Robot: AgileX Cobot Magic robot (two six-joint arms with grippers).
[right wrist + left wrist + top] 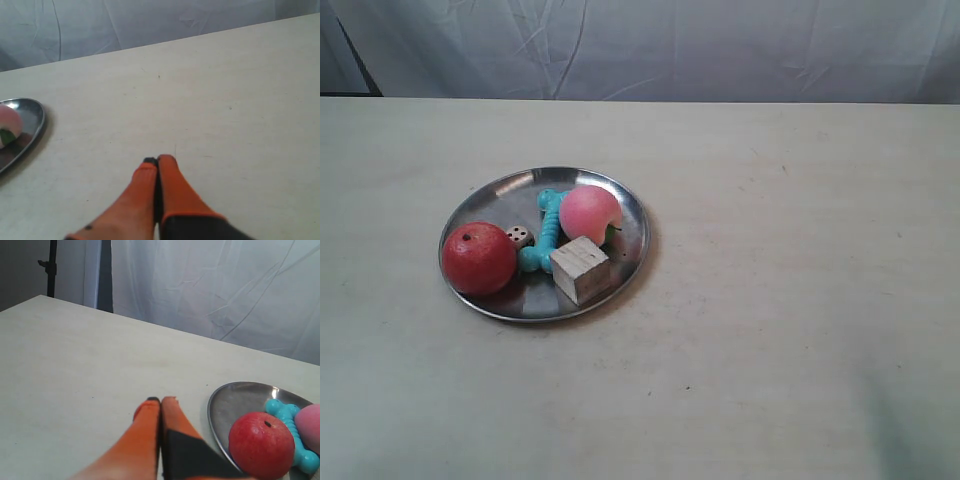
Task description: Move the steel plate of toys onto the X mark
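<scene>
i see the plate (495,205) flat on the table (790,300), left of centre in the exterior view. in it: apple (478,258) at the left rim, dice (519,236) beside it, bone (546,232) in the middle, peach (590,213) touching the bone, cube (581,269) by the near rim. broad tabletop runs to its right, and the far edge meets a curtain (670,50). my left gripper (160,400), pressed together and holding nothing, is raised over the table, away from the plate. the right gripper (158,160), likewise closed and empty, is well apart.

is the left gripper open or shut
Shut: the left gripper has its orange fingers pressed together, nothing between them.
</scene>
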